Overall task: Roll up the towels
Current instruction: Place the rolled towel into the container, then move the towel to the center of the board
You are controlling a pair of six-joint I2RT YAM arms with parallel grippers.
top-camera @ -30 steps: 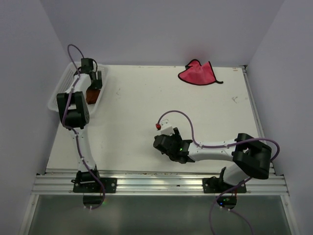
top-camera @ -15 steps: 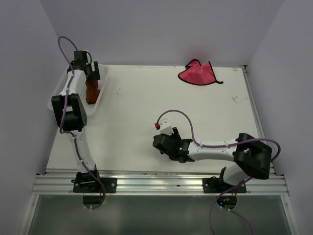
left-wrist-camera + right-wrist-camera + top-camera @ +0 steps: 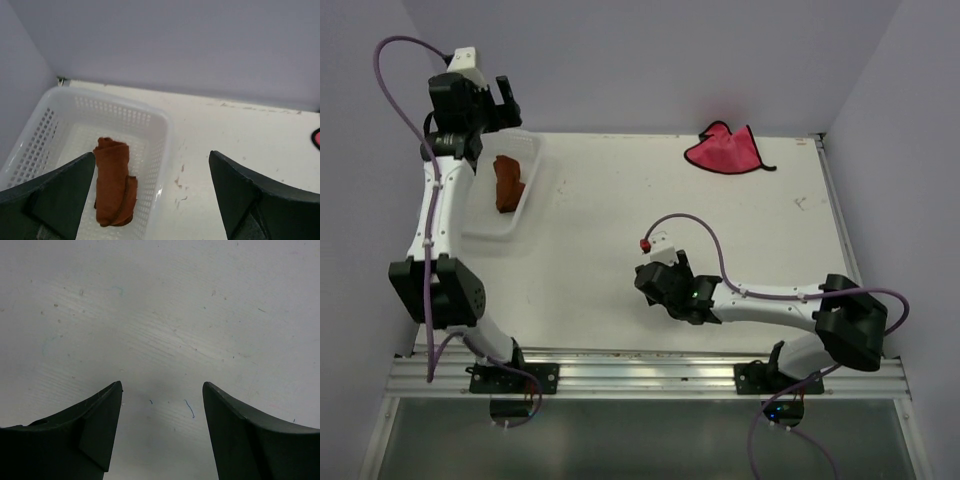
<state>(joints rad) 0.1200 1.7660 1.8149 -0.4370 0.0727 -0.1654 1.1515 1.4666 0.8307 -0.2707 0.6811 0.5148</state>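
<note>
Trouble nearest the bases first: right tool point(image 3: 653, 285), spread wide and empty, low over bare worktop point(image 3: 610, 200), with a long reach ahead to the pink towel point(image 3: 725, 150), lying unrolled near the far edge. Likely slips there:
- pinching only the top layer or the dark loop, then dragging the cloth rather than rolling it
- shoving it off the back edge toward the wall
- scraping the worktop through too low an approach

Farther left, rust-orange towel point(image 3: 114, 180) in a loose roll inside the white mesh basket point(image 3: 125, 102), well apart from the left tool point(image 3: 151, 155), high above it, spread open, gripping nothing. Risks here:
- roll slackening, judging by its untidy lower end
- fuzzy pile snagging in the mesh on any regrasp
- basket tipped or pushed by a careless descent, probably light and close to the left edge

Surface: white worktop, scuffed, speckled with small marks and faint pen lines, apparently dry, likely slick enough for cloth to slide instead of curl. Metal rail point(image 3: 640, 375) along the near edge. Room: plain pale lilac walls point(image 3: 650, 60) close on three sides, little margin for swinging elbows.
</note>
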